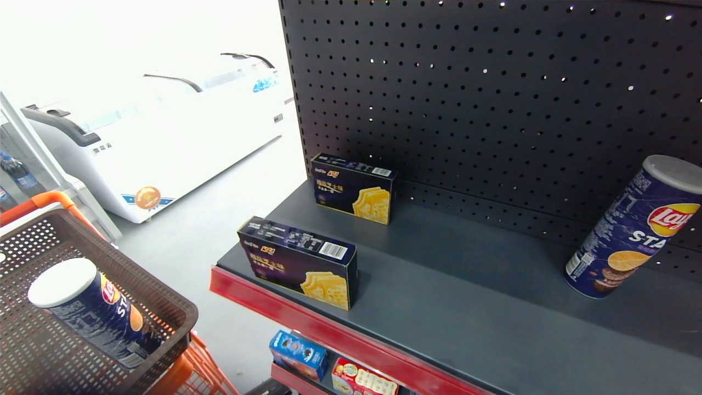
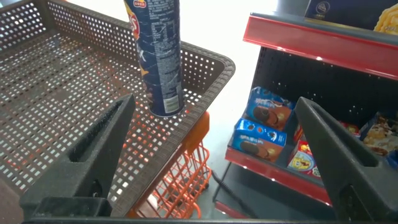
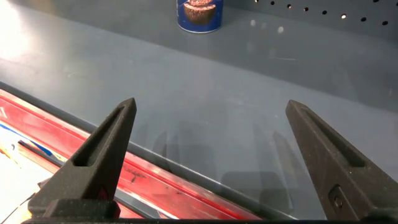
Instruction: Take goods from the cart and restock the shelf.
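A dark blue chip can (image 1: pixel 93 312) with a white lid stands in the brown cart basket (image 1: pixel 164 307) at the lower left; the same chip can (image 2: pixel 155 56) shows in the left wrist view. My left gripper (image 2: pixel 214 115) hangs open beside the basket's corner, a short way from the can, holding nothing. A second chip can (image 1: pixel 636 225) stands on the grey shelf (image 1: pixel 466 296) at the right; its base (image 3: pixel 199 15) appears ahead of my right gripper (image 3: pixel 211 118), which is open over the shelf's front part. Two dark biscuit boxes (image 1: pixel 299 262) (image 1: pixel 354 187) stand on the shelf's left.
A red strip (image 1: pixel 307 323) edges the shelf's front; black pegboard (image 1: pixel 493 99) backs it. A lower shelf holds blue cookie packs (image 2: pixel 261 124) and other snacks. The orange cart frame (image 2: pixel 189 168) sits under the basket. A white chest freezer (image 1: pixel 164 131) stands across the grey floor.
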